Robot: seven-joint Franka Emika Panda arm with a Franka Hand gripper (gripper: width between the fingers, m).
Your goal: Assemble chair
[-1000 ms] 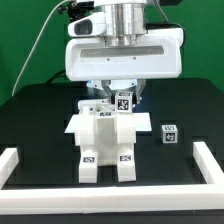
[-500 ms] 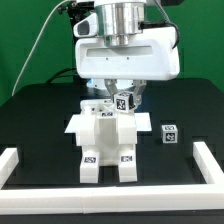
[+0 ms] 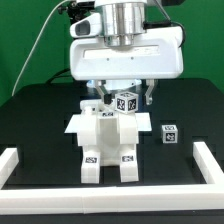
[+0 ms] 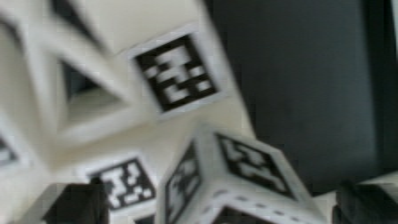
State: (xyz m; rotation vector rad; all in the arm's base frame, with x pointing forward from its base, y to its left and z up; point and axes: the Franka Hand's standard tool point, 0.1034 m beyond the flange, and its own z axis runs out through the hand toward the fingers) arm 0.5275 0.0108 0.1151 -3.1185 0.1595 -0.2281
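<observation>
Chair (image 3: 103, 135) stands partly built in the middle of the black table (image 3: 40, 120). A flat slab (image 3: 82, 125) spans its width, and two blocky bars (image 3: 90, 165) run down from it toward the camera, each with a square tag near its lower end. A small cube (image 3: 125, 102) with tags on its visible faces sits at the top rear of the structure, slightly toward the exterior view's right. Can't tell whether it is seated in a joint or just resting there. The gripper (image 3: 126, 97) is directly above the chair and straddles that cube, with dark fingers (image 3: 148, 96) on either side. Jaws are spread, and the wrist view shows a gap between each finger and the cube, so it's released, not grasping anything. The wrist view also shows tagged white chair faces beyond the cube, blurred. A second loose cube (image 3: 170, 133) lies on the table, well apart on the exterior view's right. White rail (image 3: 20, 162) edges the table front and sides. Robot arm (image 3: 122, 50) fills the upper frame.
</observation>
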